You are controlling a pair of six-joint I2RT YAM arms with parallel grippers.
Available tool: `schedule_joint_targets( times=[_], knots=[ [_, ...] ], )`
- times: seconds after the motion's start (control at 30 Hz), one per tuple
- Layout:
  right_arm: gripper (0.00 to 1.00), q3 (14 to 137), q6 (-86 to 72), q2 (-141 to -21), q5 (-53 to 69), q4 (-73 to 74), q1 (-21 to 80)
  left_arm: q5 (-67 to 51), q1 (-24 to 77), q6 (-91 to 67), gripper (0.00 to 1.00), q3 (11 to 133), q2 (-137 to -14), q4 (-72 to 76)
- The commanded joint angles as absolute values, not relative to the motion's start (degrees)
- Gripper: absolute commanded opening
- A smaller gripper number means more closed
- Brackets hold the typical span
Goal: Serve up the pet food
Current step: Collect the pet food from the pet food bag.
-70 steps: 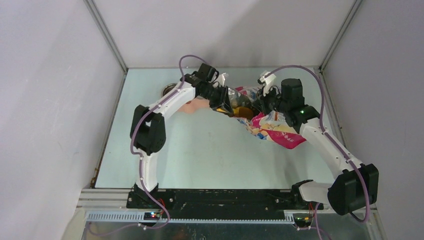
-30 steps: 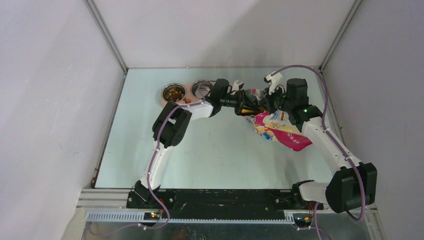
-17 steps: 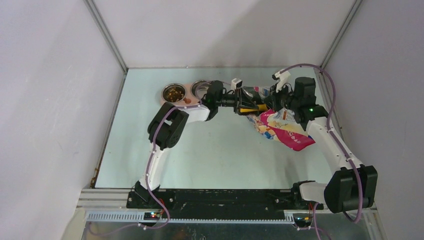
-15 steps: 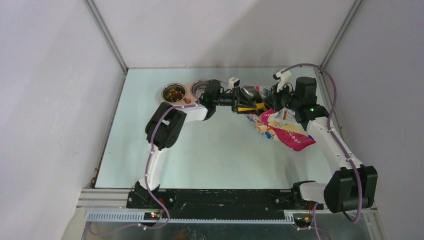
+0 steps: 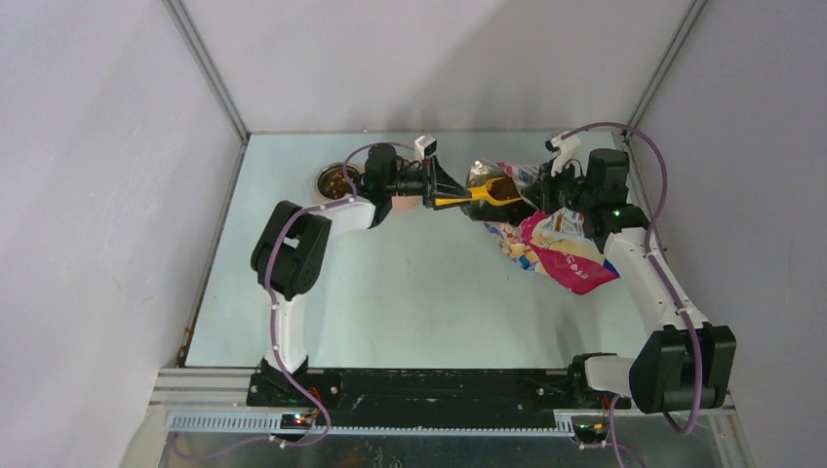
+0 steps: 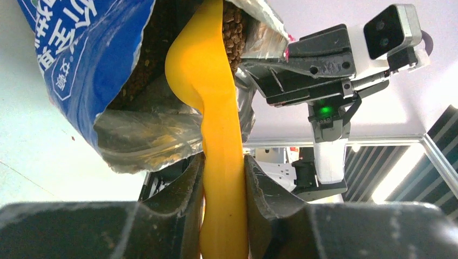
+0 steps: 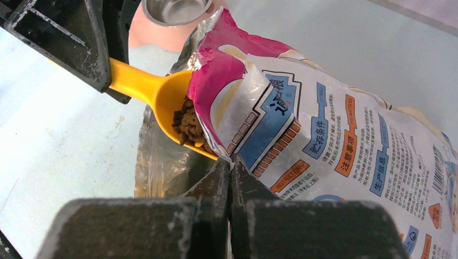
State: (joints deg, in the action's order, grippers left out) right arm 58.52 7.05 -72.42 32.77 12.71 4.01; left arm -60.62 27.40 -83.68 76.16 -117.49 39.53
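- Counting from the top view: two arms with one tool each, one yellow scoop (image 5: 491, 191), one printed bag (image 5: 556, 249) and one pink feeder (image 7: 137, 38), all on the pale desk (image 5: 390, 292).
- Left tool (image 6: 224, 178) was closed narrow on the scoop's handle, with one finger pressed on each side of the yellow plastic.
- The scoop reached rightward from that tool, and its cup sat in the bag's mouth.
- Right tool (image 7: 229, 178) was pinched tight on the lip of the bag's mouth, its two fingers meeting on the foil edge just below the scoop's cup.
- The bag lay slanted at the far right of the desk. Its mouth faced left toward the left tool, and its pink and white printed side faced up.
- Kibble (image 7: 189, 127): one heap of dark-brown pellets sat in the scoop's cup at the bag mouth. The left wrist view showed more pellets inside the bag, against the silver lining.
- The feeder sat near the far edge, left of the scoop and partly behind the left arm.
- Steel bowls counted: two. One (image 5: 333, 180) in the top view held brown pellets. One (image 7: 175, 6) in the right wrist view was shiny inside.
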Motion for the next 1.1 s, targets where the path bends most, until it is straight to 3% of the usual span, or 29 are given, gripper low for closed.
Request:
schedule_joint_targets(
  times=[0.0,0.53,1.07],
  knots=[
    [0.00,59.2,6.5,-72.2,31.8,10.9,2.7,-63.5,27.2,-81.3,0.00,75.0,-112.9,42.1],
    [0.00,59.1,3.6,-74.0,31.3,10.1,1.1,-63.5,26.9,-80.8,0.00,73.5,-113.2,42.6],
    [0.00,59.2,4.7,-76.3,29.3,10.2,8.2,-63.3,29.7,-85.4,0.00,75.7,-113.9,47.0]
  ],
)
